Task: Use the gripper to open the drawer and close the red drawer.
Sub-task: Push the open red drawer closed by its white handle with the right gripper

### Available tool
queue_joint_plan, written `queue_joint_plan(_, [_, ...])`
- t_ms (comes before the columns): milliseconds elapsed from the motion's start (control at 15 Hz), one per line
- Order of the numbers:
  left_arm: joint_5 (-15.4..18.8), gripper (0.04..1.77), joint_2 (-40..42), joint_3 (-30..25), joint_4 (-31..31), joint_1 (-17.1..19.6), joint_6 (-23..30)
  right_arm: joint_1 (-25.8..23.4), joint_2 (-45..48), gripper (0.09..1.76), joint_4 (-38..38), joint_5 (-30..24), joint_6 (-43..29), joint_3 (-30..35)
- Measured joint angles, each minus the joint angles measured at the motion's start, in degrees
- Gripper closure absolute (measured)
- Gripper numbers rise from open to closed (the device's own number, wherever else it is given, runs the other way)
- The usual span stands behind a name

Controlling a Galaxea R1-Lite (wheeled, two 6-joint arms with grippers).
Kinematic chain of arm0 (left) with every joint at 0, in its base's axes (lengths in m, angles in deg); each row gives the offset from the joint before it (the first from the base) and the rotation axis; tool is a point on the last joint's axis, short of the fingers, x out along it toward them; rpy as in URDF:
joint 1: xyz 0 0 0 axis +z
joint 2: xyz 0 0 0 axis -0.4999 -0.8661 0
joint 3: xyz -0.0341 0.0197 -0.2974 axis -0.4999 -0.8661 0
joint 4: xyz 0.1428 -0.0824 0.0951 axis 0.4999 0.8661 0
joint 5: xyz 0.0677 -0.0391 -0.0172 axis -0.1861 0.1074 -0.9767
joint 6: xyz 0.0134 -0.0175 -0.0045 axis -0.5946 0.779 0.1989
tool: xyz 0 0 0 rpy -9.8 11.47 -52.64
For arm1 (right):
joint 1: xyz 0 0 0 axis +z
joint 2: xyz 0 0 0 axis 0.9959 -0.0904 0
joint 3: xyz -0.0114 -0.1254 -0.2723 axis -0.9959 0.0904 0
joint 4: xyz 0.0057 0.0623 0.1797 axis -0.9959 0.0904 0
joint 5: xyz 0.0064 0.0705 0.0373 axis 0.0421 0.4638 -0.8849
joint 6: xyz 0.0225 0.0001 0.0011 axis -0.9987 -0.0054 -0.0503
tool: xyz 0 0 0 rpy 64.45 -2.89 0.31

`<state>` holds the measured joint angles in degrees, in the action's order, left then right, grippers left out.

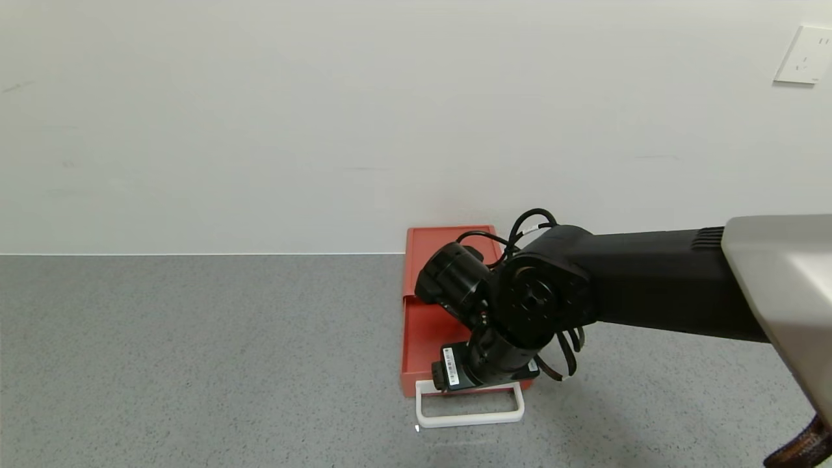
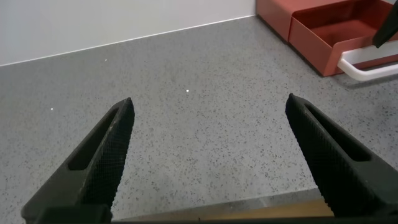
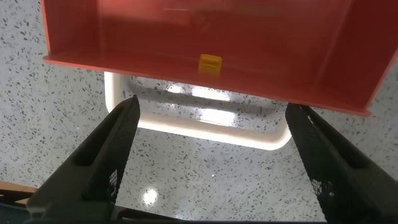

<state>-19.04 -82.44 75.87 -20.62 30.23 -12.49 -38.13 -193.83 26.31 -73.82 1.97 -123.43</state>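
Note:
The orange-red drawer box stands against the back wall, and its red tray is slid out toward me. The white loop handle lies at the tray's front on the counter. My right gripper hangs just above the tray's front edge and the handle, pointing down. In the right wrist view the gripper is open and empty, its fingers spread narrower than the handle; a small yellow tab sits inside the tray's front wall. My left gripper is open and empty, over bare counter off to the left.
The grey speckled counter runs to a white wall. A wall socket is at the upper right. The left wrist view shows the tray and handle far off, and the counter's front edge below the fingers.

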Motion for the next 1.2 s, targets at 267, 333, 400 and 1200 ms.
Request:
queue_joint_plan(267, [0.00, 0.06, 0.00, 0.00, -0.02, 0.00, 0.00, 0.17, 0.00, 0.14, 0.94, 0.02, -1.13, -0.82])
queue_joint_plan(333, [0.00, 0.06, 0.00, 0.00, -0.02, 0.00, 0.00, 0.39, -0.02, 0.14, 2.29, -0.02, -1.21, -1.23])
queue_joint_plan(400, [0.02, 0.06, 0.00, 0.00, -0.02, 0.00, 0.02, 0.60, -0.09, 0.14, 4.13, -0.09, -1.29, -2.08])
queue_joint_plan(1200, [0.02, 0.06, 0.00, 0.00, -0.02, 0.00, 0.02, 0.77, -3.69, 0.14, 7.30, -0.05, -3.23, -6.34])
